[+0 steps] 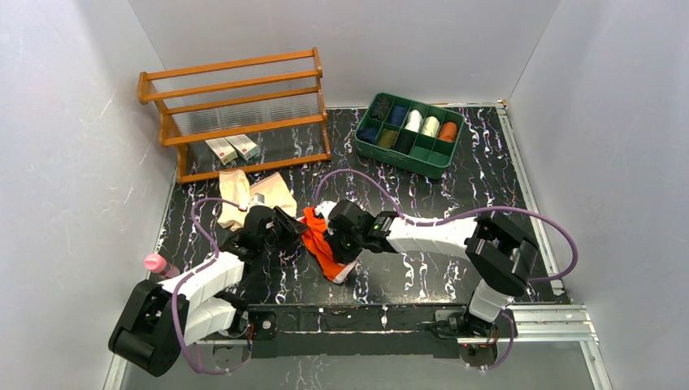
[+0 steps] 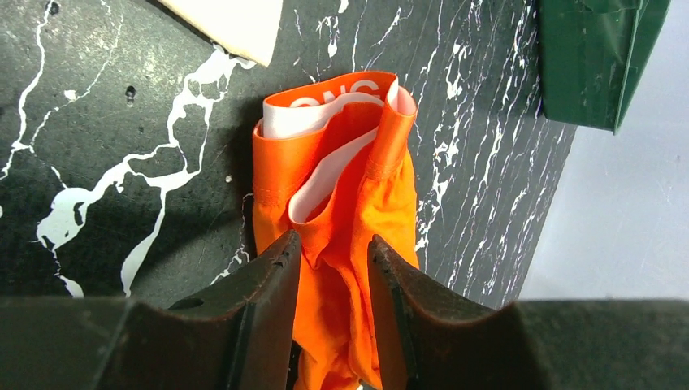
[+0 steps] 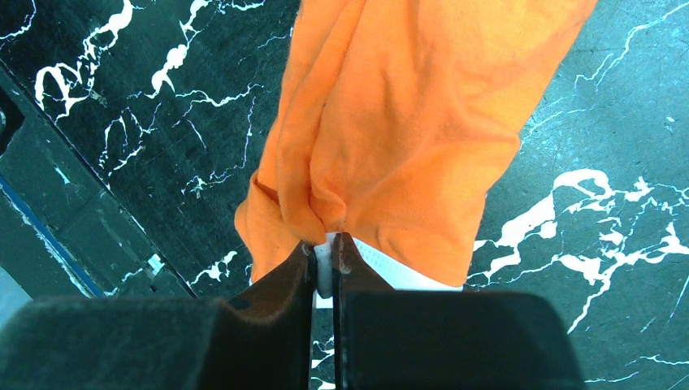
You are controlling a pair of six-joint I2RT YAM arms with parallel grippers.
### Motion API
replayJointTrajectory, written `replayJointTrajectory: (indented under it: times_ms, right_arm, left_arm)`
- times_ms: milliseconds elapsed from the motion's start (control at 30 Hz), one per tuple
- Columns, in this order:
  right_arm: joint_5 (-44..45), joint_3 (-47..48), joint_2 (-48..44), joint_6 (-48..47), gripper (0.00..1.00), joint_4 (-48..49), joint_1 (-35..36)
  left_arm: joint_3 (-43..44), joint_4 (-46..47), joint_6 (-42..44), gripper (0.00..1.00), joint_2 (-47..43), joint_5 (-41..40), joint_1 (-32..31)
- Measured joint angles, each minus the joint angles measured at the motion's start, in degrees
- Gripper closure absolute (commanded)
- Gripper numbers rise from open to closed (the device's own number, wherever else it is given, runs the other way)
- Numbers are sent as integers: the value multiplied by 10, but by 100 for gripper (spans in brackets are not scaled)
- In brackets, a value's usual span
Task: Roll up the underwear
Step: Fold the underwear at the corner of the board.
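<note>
Your right claw [image 3: 323, 244] is clamped on the white-trimmed edge of the orange underwear [image 1: 321, 244], which lies crumpled on the tabletop [image 1: 422, 268] between the two arms. Your left claw [image 2: 335, 244] straddles a bunch of its fabric, fingers partly apart; whether they grip it cannot be told. The tan underwear [image 1: 244, 195] lies just beyond the left arm.

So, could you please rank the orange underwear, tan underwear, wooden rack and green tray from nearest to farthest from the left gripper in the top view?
1. The orange underwear: between the fingers of the left gripper.
2. The tan underwear: just behind it, slightly left.
3. The wooden rack: back left.
4. The green tray: back right, farthest.
</note>
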Motion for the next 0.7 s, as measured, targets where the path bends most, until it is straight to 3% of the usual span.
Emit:
replayJointTrajectory:
  times_ms: [267, 700]
  right_arm:
    - [0, -9, -1, 2, 85, 4, 0]
    - [0, -9, -1, 2, 85, 4, 0]
  left_arm:
    - [-5, 19, -6, 72, 15, -14, 0]
    - [-13, 46, -15, 73, 48, -18, 0]
